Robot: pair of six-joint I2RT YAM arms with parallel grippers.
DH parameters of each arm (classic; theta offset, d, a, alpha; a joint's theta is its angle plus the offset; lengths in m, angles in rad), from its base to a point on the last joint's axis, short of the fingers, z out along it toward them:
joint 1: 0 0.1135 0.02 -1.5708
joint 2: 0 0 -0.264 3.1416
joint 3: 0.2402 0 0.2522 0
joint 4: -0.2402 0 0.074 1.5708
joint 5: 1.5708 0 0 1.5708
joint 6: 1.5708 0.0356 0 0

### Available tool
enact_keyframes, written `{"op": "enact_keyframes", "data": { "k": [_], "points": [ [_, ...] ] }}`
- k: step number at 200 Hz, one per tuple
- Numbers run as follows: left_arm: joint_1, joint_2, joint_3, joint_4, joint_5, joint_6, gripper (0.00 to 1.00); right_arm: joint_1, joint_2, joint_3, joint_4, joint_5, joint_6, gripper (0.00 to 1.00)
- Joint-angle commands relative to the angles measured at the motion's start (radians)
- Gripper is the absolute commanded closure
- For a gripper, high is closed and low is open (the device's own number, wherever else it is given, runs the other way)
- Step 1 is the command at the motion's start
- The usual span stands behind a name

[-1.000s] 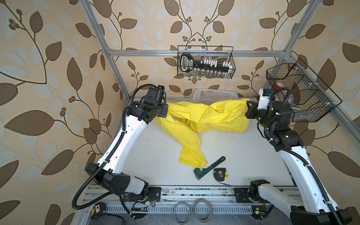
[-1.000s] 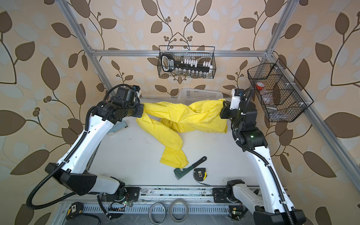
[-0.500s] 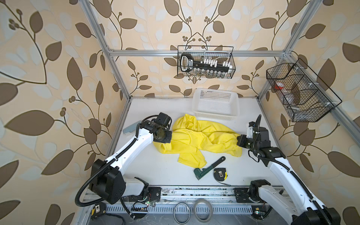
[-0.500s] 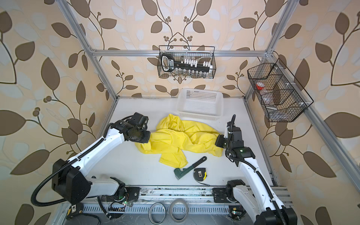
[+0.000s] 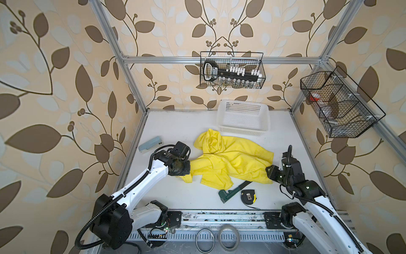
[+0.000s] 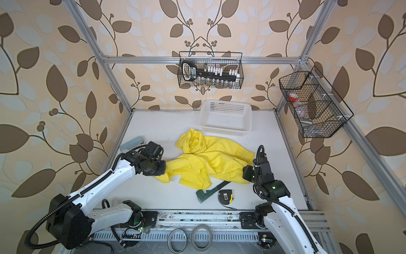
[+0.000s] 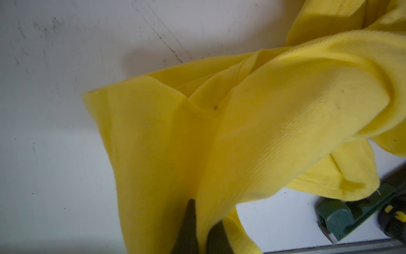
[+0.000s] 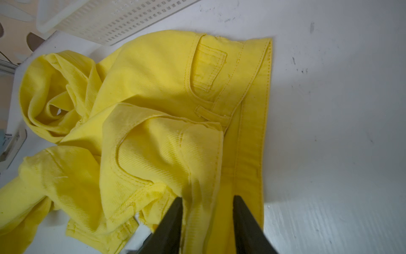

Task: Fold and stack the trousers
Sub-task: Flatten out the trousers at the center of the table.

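The yellow trousers (image 5: 230, 160) (image 6: 211, 158) lie crumpled on the white table in both top views, waistband towards the right arm. My left gripper (image 5: 186, 173) (image 6: 163, 170) sits low at the heap's left end. In the left wrist view it (image 7: 203, 214) is shut on a fold of the trousers (image 7: 263, 110). At the right end of the heap is my right gripper (image 5: 269, 171) (image 6: 245, 171). In the right wrist view it (image 8: 207, 198) is open, jaws apart, with waistband fabric of the trousers (image 8: 153, 88) lying loose between them.
A white perforated basket (image 5: 242, 129) (image 6: 226, 129) stands behind the trousers. A green clamp (image 5: 232, 190) and a tape measure (image 5: 248, 195) lie near the front edge, the clamp partly under the fabric. A grey-blue stapler (image 5: 150, 144) sits at the left edge. Wire baskets hang on the walls.
Both arms came down and forward, bringing the stretched trousers from up near the back onto the table in a heap. The right gripper has opened and let go of the fabric.
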Motion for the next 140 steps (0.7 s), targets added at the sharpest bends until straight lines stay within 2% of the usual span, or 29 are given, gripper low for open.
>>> {"op": "enact_keyframes", "data": {
  "k": [1,13,21,69,97,110,122,140],
  "points": [
    [-0.004,-0.036,0.01,-0.016,-0.009,-0.022,0.9,-0.004,0.003,0.101,-0.055,0.108,0.002,0.43],
    [-0.004,-0.04,0.012,-0.017,-0.02,-0.019,0.83,-0.03,0.041,0.128,-0.038,0.106,-0.029,0.34],
    [-0.004,-0.038,0.012,-0.012,-0.021,-0.015,0.78,-0.054,0.08,0.135,-0.018,0.084,-0.047,0.31],
    [-0.003,-0.021,0.061,-0.018,-0.061,0.005,0.5,-0.129,0.335,0.11,0.169,-0.073,-0.13,0.27],
    [-0.003,0.006,0.105,-0.015,-0.045,0.049,0.27,-0.128,0.393,0.063,0.261,-0.202,-0.11,0.24],
    [-0.002,0.031,0.109,-0.001,-0.025,0.074,0.2,-0.12,0.4,0.049,0.303,-0.283,-0.093,0.26],
    [-0.003,0.06,0.108,0.014,0.001,0.101,0.17,-0.102,0.395,0.045,0.312,-0.307,-0.089,0.3],
    [-0.002,0.111,0.11,0.047,0.034,0.143,0.16,-0.092,0.371,0.045,0.321,-0.332,-0.084,0.45]
  ]
}}
